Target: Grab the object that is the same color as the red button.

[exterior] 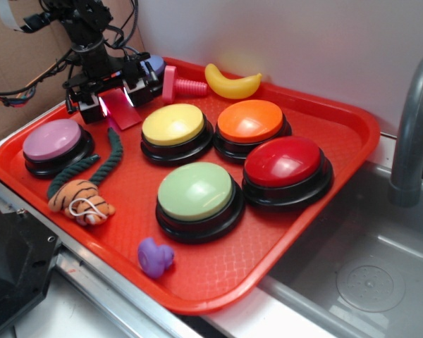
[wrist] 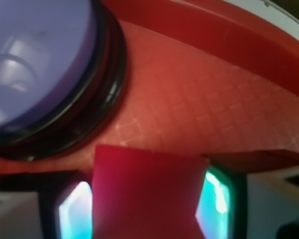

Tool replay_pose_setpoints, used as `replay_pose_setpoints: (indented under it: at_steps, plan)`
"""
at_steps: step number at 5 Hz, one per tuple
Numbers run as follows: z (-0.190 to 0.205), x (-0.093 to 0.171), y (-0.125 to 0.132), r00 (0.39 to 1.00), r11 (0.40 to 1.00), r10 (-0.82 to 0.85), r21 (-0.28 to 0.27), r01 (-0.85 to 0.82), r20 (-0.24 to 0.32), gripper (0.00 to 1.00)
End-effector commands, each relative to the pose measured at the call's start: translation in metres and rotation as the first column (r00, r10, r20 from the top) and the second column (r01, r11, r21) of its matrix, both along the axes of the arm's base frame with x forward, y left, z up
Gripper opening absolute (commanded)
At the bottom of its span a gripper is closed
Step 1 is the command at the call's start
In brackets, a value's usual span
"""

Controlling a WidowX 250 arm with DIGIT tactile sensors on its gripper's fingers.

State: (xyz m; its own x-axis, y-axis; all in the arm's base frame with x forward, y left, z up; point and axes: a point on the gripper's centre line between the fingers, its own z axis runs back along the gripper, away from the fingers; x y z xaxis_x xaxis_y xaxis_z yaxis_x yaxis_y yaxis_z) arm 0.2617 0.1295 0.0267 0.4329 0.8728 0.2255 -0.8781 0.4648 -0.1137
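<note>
Gripper (exterior: 115, 105): closed on red wedge block (exterior: 121, 110), far-left of red tray (exterior: 352, 134) | beside: purple button (exterior: 55, 139) | red button (exterior: 283, 161): right side, well apart.

Glossy red dome button (exterior: 287, 161) on black base; small red wedge block (wrist: 144, 191); orange-red plastic tray (exterior: 338, 134), faint grid texture; orange, yellow, pale green, mauve domes; striped tiger toy (exterior: 81, 199).

Lab-style toy kitchen setup: steel sink (exterior: 366, 274) with grey faucet (exterior: 409, 134), cardboard backdrop (exterior: 21, 63), red tray (exterior: 338, 148) of toys.
</note>
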Motion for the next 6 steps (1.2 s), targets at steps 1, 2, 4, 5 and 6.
replay_pose_setpoints:
  at_steps: [1,2,4,5,6]
  plan:
    - [0.076,-0.005,0.0,0.969,0.966,-0.248,0.068,0.248,-0.016,0.0]
    - [0.102,-0.01,-0.02,0.888,0.889,-0.453,0.031,0.457,-0.083,0.0]
    - [0.12,-0.032,-0.048,0.714,0.725,-0.688,-0.081,0.684,-0.126,0.0]
    - [0.118,-0.037,-0.057,0.688,0.703,-0.71,-0.089,0.706,-0.147,0.0]
    - [0.115,-0.039,-0.055,0.691,0.705,-0.709,-0.124,0.698,-0.14,0.0]
